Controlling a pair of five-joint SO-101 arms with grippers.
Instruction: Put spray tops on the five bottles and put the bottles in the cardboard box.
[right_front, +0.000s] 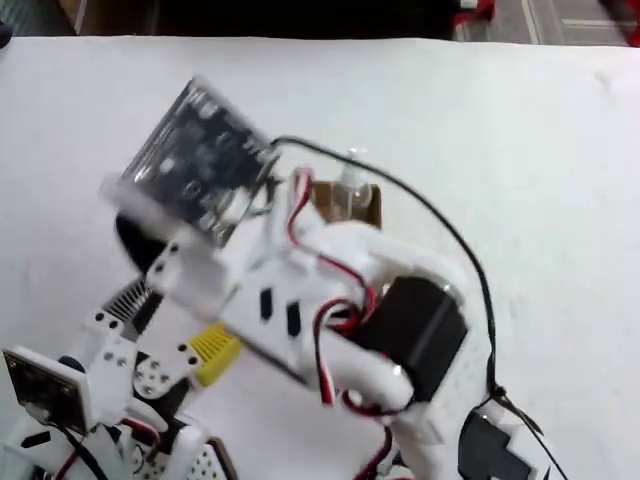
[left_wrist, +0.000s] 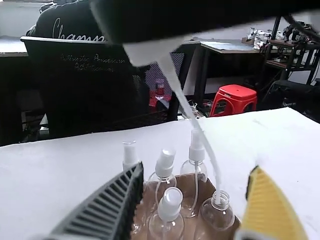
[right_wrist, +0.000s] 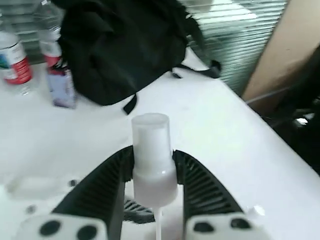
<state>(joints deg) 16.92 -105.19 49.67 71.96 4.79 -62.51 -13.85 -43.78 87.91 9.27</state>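
We see the spray top (right_wrist: 149, 131) clamped between the black ribbed fingers of the right gripper (right_wrist: 152, 154), its white cap standing up above them and its dip tube (left_wrist: 183, 102) hanging down below. In the left wrist view that tube slants down to the one uncapped bottle (left_wrist: 218, 212), and its end appears to sit just inside the neck, though we cannot be sure how far in it reaches. This bottle stands in the cardboard box (right_front: 368, 208) with the four capped bottles (left_wrist: 164, 172) close around it, all upright. The left gripper (left_wrist: 195, 175) hangs short of the box with its jaws spread wide, one black ribbed finger and one yellow, the bottles showing between them and nothing in its grasp. From the high view, the box rests on the white table (right_front: 520, 130), mostly covered by the right arm above it.
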